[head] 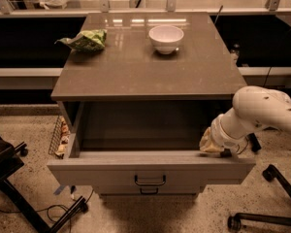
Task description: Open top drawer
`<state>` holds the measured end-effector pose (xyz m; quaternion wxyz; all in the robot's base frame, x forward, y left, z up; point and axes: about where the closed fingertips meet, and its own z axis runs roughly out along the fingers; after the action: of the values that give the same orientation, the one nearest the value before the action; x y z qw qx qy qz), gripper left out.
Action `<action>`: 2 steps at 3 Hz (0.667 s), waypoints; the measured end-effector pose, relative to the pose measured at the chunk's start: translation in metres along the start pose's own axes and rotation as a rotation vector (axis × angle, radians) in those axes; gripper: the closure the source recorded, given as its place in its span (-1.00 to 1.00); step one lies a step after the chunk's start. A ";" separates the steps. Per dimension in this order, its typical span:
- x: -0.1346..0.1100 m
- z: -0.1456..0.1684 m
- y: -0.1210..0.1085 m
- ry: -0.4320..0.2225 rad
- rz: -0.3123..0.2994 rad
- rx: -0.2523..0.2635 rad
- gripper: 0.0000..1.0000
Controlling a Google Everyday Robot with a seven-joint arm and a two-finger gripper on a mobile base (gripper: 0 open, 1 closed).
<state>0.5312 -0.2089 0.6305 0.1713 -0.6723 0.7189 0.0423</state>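
Fingers' spread cannot be told; the gripper (211,142) sits at the right end of the top drawer (97,171), under the front-right corner of the bench (136,72). That drawer juts well past the front edge. Any further pull should run straight, avoiding skew.

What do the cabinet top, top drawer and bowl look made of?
Cabinet top: grey-brown, glossy, mirrors the lights; laminate or polished stone. Top drawer: pale grey, matte; painted metal or laminate, unclear. Bowl: white, smooth sheen, likely ceramic. The claw sits at the drawer's right end.
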 end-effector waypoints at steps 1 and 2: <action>-0.005 0.002 0.035 -0.004 0.015 -0.034 1.00; -0.008 0.003 0.052 -0.009 0.022 -0.055 1.00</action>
<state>0.4810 -0.1955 0.6212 0.1554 -0.6685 0.7241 0.0670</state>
